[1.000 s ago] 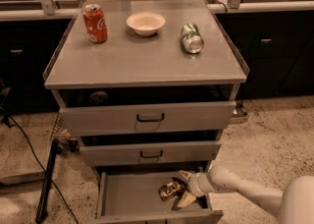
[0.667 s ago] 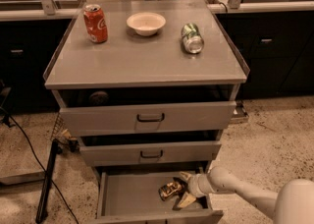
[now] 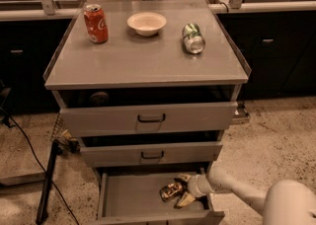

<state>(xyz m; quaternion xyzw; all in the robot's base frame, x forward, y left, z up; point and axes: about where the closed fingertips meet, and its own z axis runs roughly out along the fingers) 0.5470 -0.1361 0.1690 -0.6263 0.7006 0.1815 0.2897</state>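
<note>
— Where is your gripper?
— In the camera view, my gripper point(image 3: 180, 191) is down in the pulled-out bottom drawer point(image 3: 106, 197), toward its right side.
— And the jaws?
— They're spread, not clamped, with one finger on each side of the right end of the shiny packet point(image 3: 169, 191). I can't tell whether they touch it.
— What has changed since a second ago?
— Hardly anything. I sit in almost the same spot, and the packet lies flat on the drawer floor as it did then, unlifted.
— And up top?
— A red can point(image 3: 95, 23) stands upright, with a bowl point(image 3: 146, 23) beside it and a green can point(image 3: 193, 38) on its side, all well apart from me.
</note>
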